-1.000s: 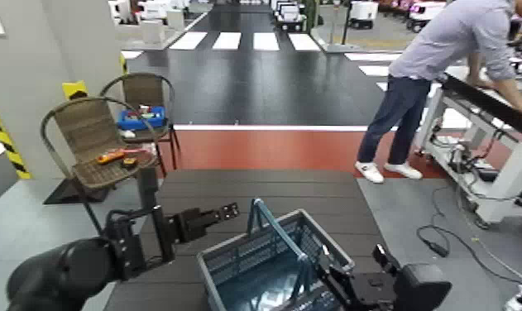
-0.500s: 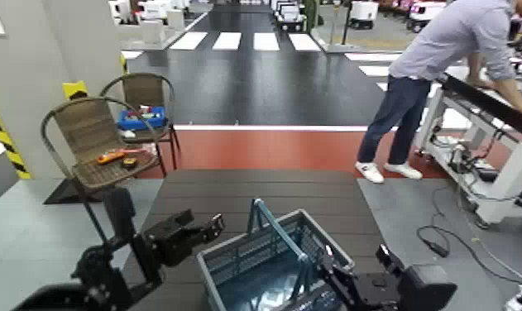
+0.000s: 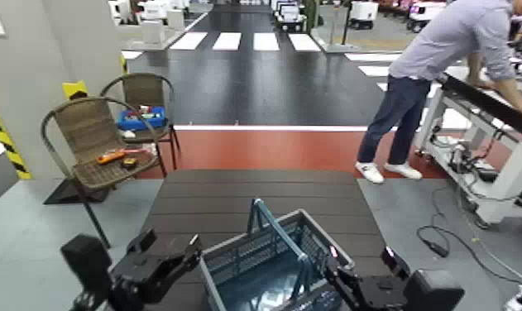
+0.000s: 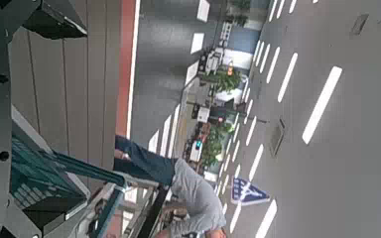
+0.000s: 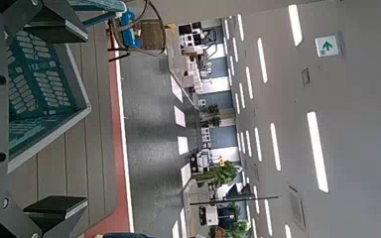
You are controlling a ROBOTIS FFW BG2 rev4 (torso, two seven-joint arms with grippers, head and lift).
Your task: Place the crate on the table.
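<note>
The grey-blue slotted crate (image 3: 264,258) stands on the dark plank table (image 3: 256,192) near its front edge, with its teal hoop handles (image 3: 268,223) raised. My left gripper (image 3: 185,250) is low beside the crate's left end, open and empty. My right gripper (image 3: 337,266) is at the crate's right side, open, with nothing held. In the left wrist view the crate (image 4: 35,171) lies off to one side of the spread fingers (image 4: 64,20). In the right wrist view the crate (image 5: 30,94) lies between the spread fingers (image 5: 60,22).
Two wicker chairs (image 3: 94,136) stand left of the table; the farther one holds a small blue box (image 3: 140,118). A person (image 3: 433,70) leans over a white-framed workbench (image 3: 495,124) at right. Cables (image 3: 446,240) lie on the floor there.
My left arm has drawn back and dropped lower, away from the crate's far left corner. The right gripper has shifted slightly back. The crate has not moved.
</note>
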